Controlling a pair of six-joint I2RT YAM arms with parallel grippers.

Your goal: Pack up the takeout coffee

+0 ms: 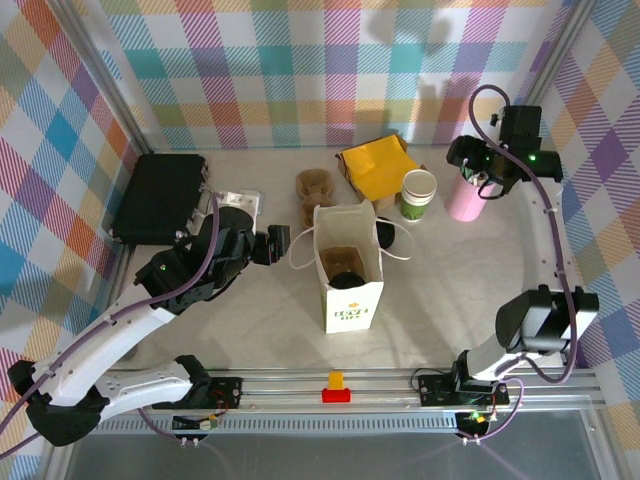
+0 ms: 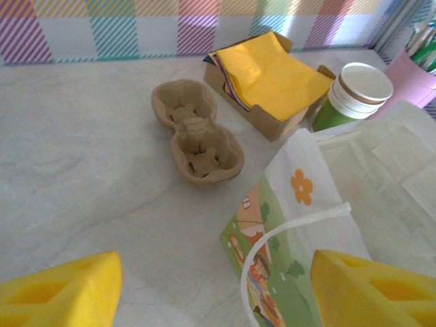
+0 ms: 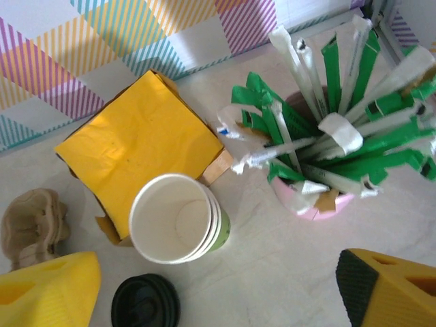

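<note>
Left gripper (image 2: 215,276): fingers wide apart, holding nothing. It is left of centre in the top view, just beside the bag's left wall, with a handle loop ahead of it.

Carrier (image 1: 314,192): empty, upper centre, behind the bag.

Bag (image 1: 352,308): centre, upright, mouth open.

Coffee (image 1: 346,281): a round black lid seen down inside the bag mouth. I take it for the lidded cup, standing with its axis vertical. Its body is hidden, so its colours cannot be checked. Judged already packed. It lies right of the left gripper, on the nearer arm, and well to the lower left of the right one.

Napkins (image 3: 136,146): yellow, boxed, upper centre.

Loose lid (image 3: 145,303): black, beside the cup stack (image 3: 178,219). Whether a cup stands under it cannot be told.

Straw pot (image 3: 320,208): pink, upper right.

Right gripper (image 3: 216,276): fingers apart, empty, over the pot. A straw is probably next.
</note>
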